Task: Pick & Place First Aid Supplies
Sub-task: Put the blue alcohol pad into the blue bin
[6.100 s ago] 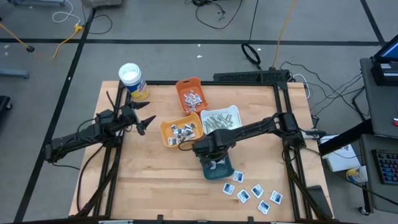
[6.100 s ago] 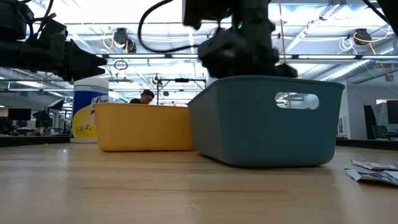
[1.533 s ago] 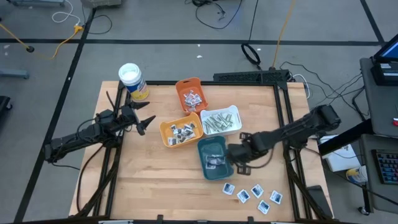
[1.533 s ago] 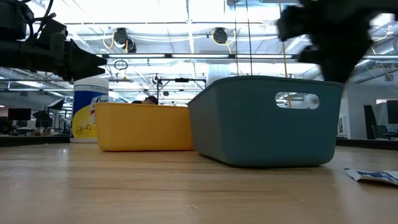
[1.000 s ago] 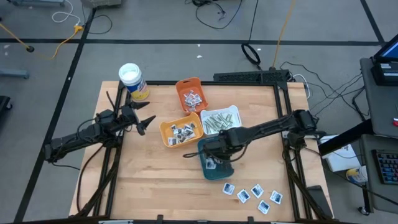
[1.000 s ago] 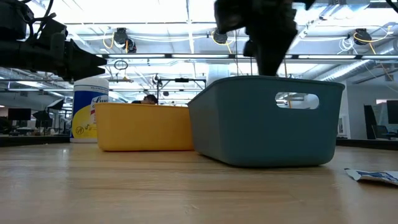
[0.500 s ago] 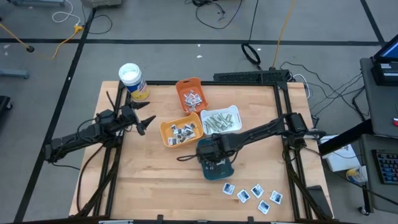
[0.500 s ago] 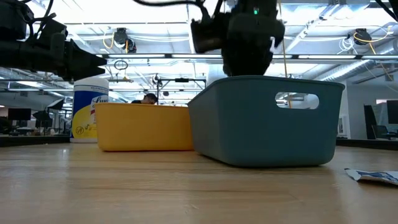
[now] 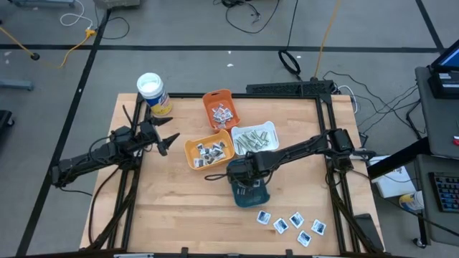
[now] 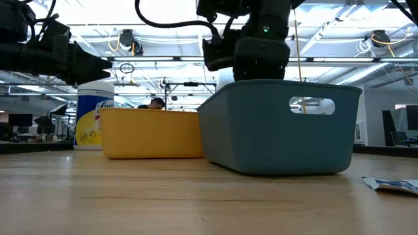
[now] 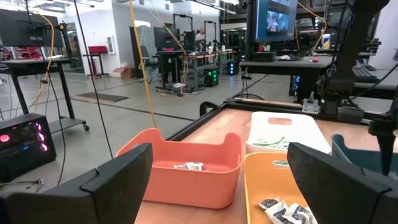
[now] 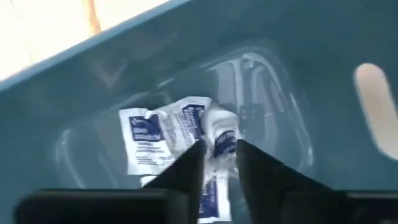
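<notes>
**Q:** Item and location?

**A:** Square white sachet with blue print (image 12: 214, 134), at the tips of my right claw (image 12: 216, 163), low inside the teal plastic tray (image 9: 252, 196). More blue-printed sachets (image 12: 160, 134) lie on the tray floor under it. Five like them (image 9: 292, 222) wait on the wooden table (image 9: 165, 208), near the tray.

**Q:** Claw state?

**A:** Right: fingers a narrow gap apart, sachet between them; whether gripped or already loose, I cannot tell. Left claw (image 9: 166, 140): spread wide, empty, parked well apart near the white-lidded canister (image 9: 153, 93).

**Q:** Handling note?

**A:** I judge this the release. Part the fingers fully while low in the tray, so the sachet drops flat and does not cling. Lift straight up, clear of the wall, before swinging toward the loose sachets.
</notes>
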Available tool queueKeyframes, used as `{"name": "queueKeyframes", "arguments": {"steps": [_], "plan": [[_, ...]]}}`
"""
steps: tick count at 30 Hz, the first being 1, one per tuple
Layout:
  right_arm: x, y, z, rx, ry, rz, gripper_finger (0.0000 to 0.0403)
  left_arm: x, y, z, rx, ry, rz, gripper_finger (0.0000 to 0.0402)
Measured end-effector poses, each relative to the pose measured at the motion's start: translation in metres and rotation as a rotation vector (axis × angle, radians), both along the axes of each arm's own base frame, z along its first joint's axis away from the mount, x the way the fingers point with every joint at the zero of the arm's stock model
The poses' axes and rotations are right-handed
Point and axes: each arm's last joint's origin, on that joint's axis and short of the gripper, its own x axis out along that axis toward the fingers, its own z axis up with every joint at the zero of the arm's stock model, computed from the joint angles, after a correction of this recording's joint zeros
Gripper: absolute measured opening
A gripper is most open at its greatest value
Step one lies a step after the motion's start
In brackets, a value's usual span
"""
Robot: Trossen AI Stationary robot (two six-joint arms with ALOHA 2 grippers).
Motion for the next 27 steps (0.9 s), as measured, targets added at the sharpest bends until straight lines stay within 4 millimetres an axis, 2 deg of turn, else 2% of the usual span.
{"name": "queueKeyframes", "arguments": {"steps": [5, 9, 13, 18, 23, 27], "plan": [[0.000, 0.000, 0.000, 0.014, -0.002, -0.061, 0.0183, 0.000, 0.000, 0.000, 0.000, 0.000, 0.000, 0.0379], [-0.003, -0.001, 0.003, 0.060, 0.007, -0.248, 0.0226, 0.000, 0.000, 0.000, 0.000, 0.000, 0.000, 0.0379], [-0.009, -0.001, 0.004, 0.124, 0.069, -0.416, 0.0229, 0.000, 0.000, 0.000, 0.000, 0.000, 0.000, 0.0379], [-0.022, -0.003, 0.018, 0.156, 0.128, -0.558, 0.0216, 0.000, 0.000, 0.000, 0.000, 0.000, 0.000, 0.0379], [-0.031, 0.001, 0.029, 0.131, 0.117, -0.603, 0.0208, 0.000, 0.000, 0.000, 0.000, 0.000, 0.000, 0.0379], [-0.051, 0.010, 0.032, 0.140, 0.130, -0.646, 0.0208, 0.000, 0.000, 0.000, 0.000, 0.000, 0.000, 0.0379]]}}
